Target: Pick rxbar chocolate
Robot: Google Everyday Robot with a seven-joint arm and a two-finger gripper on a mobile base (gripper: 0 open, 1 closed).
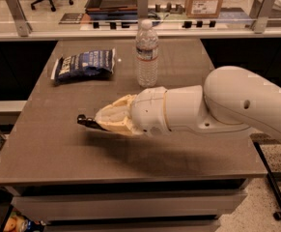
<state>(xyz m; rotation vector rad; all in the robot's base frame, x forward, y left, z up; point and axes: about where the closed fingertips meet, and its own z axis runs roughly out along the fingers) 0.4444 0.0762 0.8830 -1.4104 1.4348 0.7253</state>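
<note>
Your cream end effector [101, 122] hovers above the grey-brown surface [48, 146], closed on the small black-wrapped rxbar chocolate [86, 121], whose end sticks out beyond its tip.

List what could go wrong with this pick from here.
The end effector, low over the front of the table, hides most of the rxbar chocolate; only one end sticks out, so it could twist or slip. The upright water bottle stands close behind the arm; a swing could topple it.
</note>
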